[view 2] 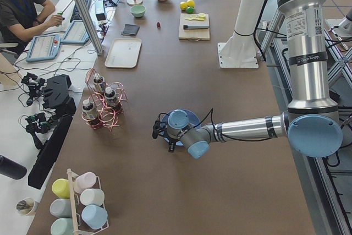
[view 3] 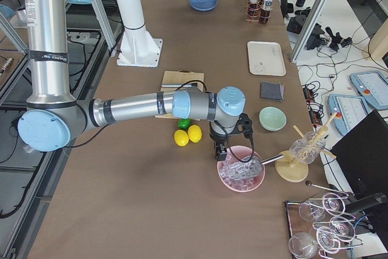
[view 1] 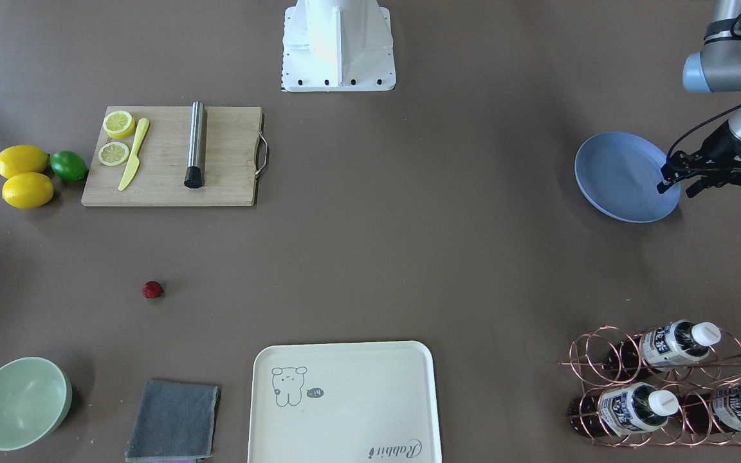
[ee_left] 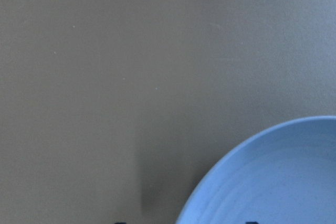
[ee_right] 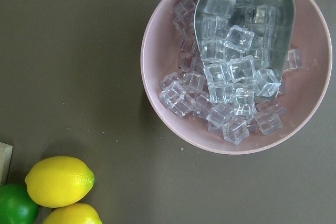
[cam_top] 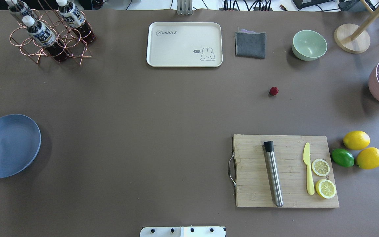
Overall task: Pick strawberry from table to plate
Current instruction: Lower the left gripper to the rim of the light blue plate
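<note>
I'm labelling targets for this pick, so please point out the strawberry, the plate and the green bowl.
strawberry (cam_top: 273, 91): overhead view, middle of the berry.
plate (view 1: 622, 179): front-facing view, bare inner floor.
green bowl (cam_top: 309, 44): overhead view, bare inside bottom.

Matt brown table (view 1: 409, 257); matt blue-grey plate (view 1: 615, 177); bumpy strawberry (view 1: 152, 290); bare wood cutting board (view 1: 232, 161); brushed metal muddler (view 1: 197, 138); grey cloth towel (view 1: 174, 418); smooth cream tray (view 1: 351, 405).

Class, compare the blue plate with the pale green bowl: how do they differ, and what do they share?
The plate is blue-grey, the bowl pale green. The plate is shallow and nearly flat; the bowl is deep with steep walls. The plate looks wider than the bowl. Both are round, empty and upright on the table.
</note>
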`<state>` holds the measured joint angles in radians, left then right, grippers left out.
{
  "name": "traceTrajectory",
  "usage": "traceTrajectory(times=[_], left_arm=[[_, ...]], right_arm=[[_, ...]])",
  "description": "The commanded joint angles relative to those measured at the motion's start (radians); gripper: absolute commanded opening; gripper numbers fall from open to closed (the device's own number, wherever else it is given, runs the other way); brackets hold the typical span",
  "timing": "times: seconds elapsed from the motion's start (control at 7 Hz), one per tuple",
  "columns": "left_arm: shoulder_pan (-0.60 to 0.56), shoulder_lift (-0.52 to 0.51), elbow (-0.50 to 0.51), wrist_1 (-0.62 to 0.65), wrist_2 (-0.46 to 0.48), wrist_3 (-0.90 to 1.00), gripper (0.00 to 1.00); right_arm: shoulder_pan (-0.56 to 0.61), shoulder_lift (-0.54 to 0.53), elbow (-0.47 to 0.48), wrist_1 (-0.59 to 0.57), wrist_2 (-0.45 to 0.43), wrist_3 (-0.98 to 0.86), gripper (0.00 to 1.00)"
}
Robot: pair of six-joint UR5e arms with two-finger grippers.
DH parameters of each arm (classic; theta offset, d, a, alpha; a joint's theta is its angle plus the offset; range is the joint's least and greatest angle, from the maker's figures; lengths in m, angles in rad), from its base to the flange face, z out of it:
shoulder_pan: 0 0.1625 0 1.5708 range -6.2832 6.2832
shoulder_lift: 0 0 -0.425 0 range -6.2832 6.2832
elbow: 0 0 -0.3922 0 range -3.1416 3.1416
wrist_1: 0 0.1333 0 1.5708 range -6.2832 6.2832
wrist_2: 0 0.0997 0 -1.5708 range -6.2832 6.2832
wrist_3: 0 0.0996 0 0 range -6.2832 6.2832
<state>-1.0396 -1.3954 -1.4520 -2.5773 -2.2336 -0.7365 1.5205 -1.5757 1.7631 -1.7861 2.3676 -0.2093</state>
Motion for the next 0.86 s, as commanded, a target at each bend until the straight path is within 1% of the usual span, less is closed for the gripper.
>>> traceTrajectory(times=[0.0,0.14,0.29,0.43,0.71], left_arm=[[0.015,0.004,0.001,-0.001,0.003,-0.001,0.5],[0.024,0.004,-0.001,-0.001,0.003,-0.01,0.36],[0.026,0.004,0.001,-0.001,0.003,-0.012,0.0],[0.024,0.013,-0.002,-0.001,0.003,-0.009,0.0],[0.015,0.006,-0.03,0.003,-0.026,-0.014,0.0]], right_arm=[[0.0,-0.001,-0.004,0.02,0.001,0.001,1.0],[0.0,-0.003,-0.005,0.02,0.001,0.001,1.0],[0.0,-0.003,-0.005,0.02,0.002,0.002,1.0],[-0.002,-0.003,-0.007,0.02,0.002,0.001,1.0],[0.0,-0.001,-0.004,0.02,0.001,-0.001,1.0]])
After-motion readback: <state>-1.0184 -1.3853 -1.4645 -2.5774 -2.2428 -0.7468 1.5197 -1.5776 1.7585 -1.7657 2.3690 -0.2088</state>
